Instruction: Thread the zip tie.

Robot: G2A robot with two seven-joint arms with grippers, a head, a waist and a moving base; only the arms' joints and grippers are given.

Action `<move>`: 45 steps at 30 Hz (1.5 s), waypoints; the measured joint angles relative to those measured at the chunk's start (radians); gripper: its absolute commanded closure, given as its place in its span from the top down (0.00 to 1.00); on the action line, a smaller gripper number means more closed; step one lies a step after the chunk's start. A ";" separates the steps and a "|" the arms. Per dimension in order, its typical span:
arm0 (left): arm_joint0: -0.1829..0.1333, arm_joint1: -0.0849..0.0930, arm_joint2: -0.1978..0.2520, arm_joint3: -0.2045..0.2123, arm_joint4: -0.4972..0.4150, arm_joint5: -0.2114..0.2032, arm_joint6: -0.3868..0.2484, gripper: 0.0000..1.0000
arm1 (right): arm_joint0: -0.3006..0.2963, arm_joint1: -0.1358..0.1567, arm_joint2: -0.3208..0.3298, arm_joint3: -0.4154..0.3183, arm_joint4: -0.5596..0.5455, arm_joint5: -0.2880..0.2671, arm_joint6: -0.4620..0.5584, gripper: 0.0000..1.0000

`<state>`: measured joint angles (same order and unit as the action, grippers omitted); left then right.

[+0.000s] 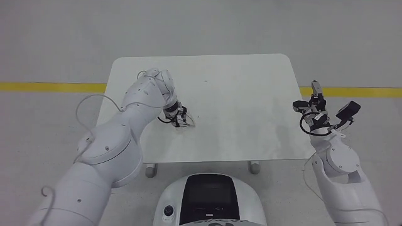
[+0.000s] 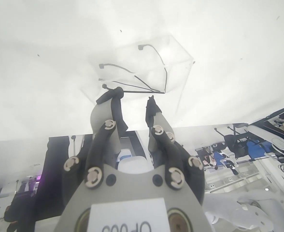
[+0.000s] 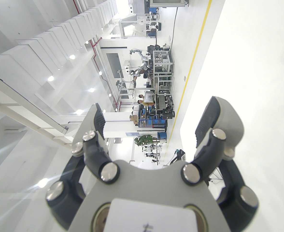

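Several black zip ties lie inside a clear plastic bag on the white table. My left gripper is right over the bag's near edge, open, with its black fingertips on either side of one tie's strap. One fingertip touches that tie near its head. From above, the left gripper sits at the table's front left with the zip ties just beside it. My right gripper is open and holds nothing, off the table's right edge.
The table's bare surface runs along one side of the right gripper. A yellow floor line passes behind the table. Most of the tabletop to the right of the bag is free.
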<state>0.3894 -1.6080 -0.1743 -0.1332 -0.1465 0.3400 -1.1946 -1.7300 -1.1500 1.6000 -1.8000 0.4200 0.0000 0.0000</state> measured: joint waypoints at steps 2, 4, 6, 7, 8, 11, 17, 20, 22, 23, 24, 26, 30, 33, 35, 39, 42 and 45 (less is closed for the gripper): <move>0.000 -0.007 0.000 0.013 -0.001 0.000 0.008 0.21 | 0.000 0.000 0.000 0.000 0.000 0.000 0.000 1.00; 0.000 -0.014 0.001 0.022 -0.001 0.000 0.020 0.20 | 0.000 0.000 0.000 0.000 0.000 0.000 0.000 1.00; 0.002 -0.021 0.001 0.030 -0.002 0.000 0.030 0.20 | 0.000 0.000 0.000 0.000 0.000 0.000 0.000 1.00; 0.004 -0.024 0.001 0.032 -0.003 0.000 0.029 0.18 | 0.000 0.000 0.000 0.000 0.000 0.000 0.000 1.00; 0.005 -0.028 0.002 0.034 -0.002 0.000 0.023 0.17 | 0.000 0.000 0.000 0.000 0.000 0.000 0.000 1.00; 0.008 -0.036 0.003 0.045 -0.002 0.000 0.021 0.16 | 0.000 0.000 0.000 0.000 0.000 0.000 0.000 1.00; 0.008 -0.047 -0.001 0.070 -0.014 0.000 0.012 0.18 | 0.000 0.000 0.000 0.000 0.000 0.000 0.000 1.00; 0.009 -0.052 -0.002 0.078 -0.016 0.000 0.015 0.22 | 0.000 0.000 0.000 0.000 0.000 0.000 0.000 1.00; 0.010 -0.056 -0.002 0.086 -0.018 0.000 0.016 0.22 | 0.000 0.000 0.000 0.000 0.000 0.000 0.000 1.00; 0.010 -0.058 -0.002 0.090 -0.018 0.000 0.015 0.22 | 0.000 0.000 0.000 0.000 0.000 0.000 0.000 1.00; 0.010 -0.060 -0.002 0.094 -0.018 0.000 0.015 0.22 | 0.000 0.000 0.000 0.000 0.000 0.000 0.000 1.00; 0.009 -0.064 -0.002 0.102 -0.019 0.000 0.018 0.23 | 0.000 0.000 0.000 0.000 0.000 0.000 0.000 1.00; 0.008 -0.072 -0.002 0.114 -0.021 0.000 0.030 0.23 | 0.000 0.000 0.000 0.000 0.000 0.000 0.000 1.00; 0.007 -0.077 -0.003 0.122 -0.022 0.000 0.045 0.22 | 0.000 0.000 0.000 0.000 0.000 0.000 0.000 1.00; 0.007 -0.081 -0.004 0.128 -0.025 0.000 0.063 0.22 | 0.000 0.000 0.000 0.000 0.000 0.000 0.000 1.00; 0.011 -0.088 -0.005 0.133 -0.028 0.000 0.081 0.22 | 0.000 0.000 0.000 0.000 0.000 0.000 0.000 1.00; 0.015 -0.090 -0.007 0.133 -0.031 0.000 0.094 0.21 | 0.000 0.000 0.000 0.000 0.000 0.000 0.000 1.00; 0.019 -0.091 -0.008 0.133 -0.036 0.000 0.105 0.20 | 0.000 0.000 0.000 0.000 0.000 0.000 0.000 1.00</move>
<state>0.4086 -1.6985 -0.1827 0.0000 -0.1821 0.3400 -1.0899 -1.7300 -1.1500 1.6000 -1.8000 0.4200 0.0000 0.0000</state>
